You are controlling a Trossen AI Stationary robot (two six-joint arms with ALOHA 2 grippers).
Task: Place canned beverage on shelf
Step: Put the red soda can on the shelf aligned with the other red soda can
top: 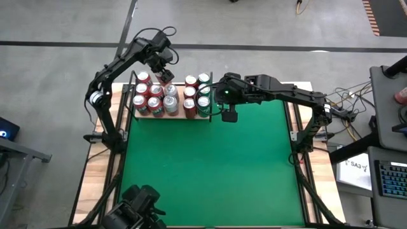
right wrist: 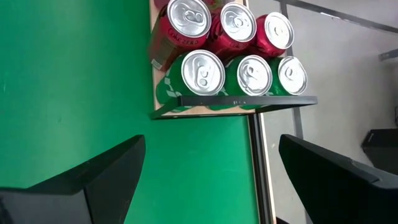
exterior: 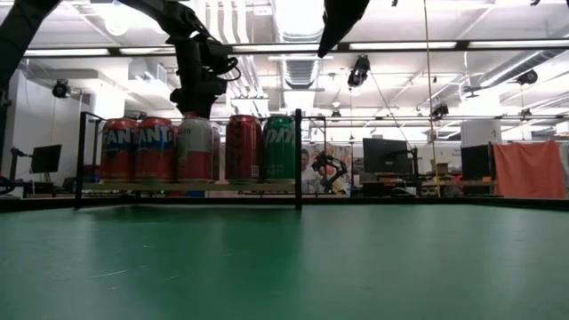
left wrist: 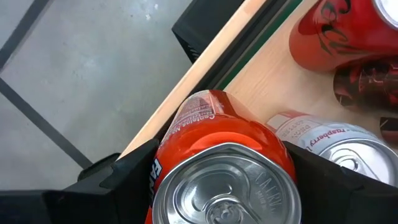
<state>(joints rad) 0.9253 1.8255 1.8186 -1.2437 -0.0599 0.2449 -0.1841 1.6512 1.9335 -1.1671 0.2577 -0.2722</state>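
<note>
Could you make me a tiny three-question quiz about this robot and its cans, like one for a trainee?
1. True or false: the left gripper has an orange can between its fingers.
2. Which colour are the cans nearest the right gripper? A blue, B green, C yellow.
3. Fill in: the right gripper's fingers are ____ and hold nothing.

Key: 1 true; it is at the shelf, at the back left of the green table. 2 B. 3 open.
</note>
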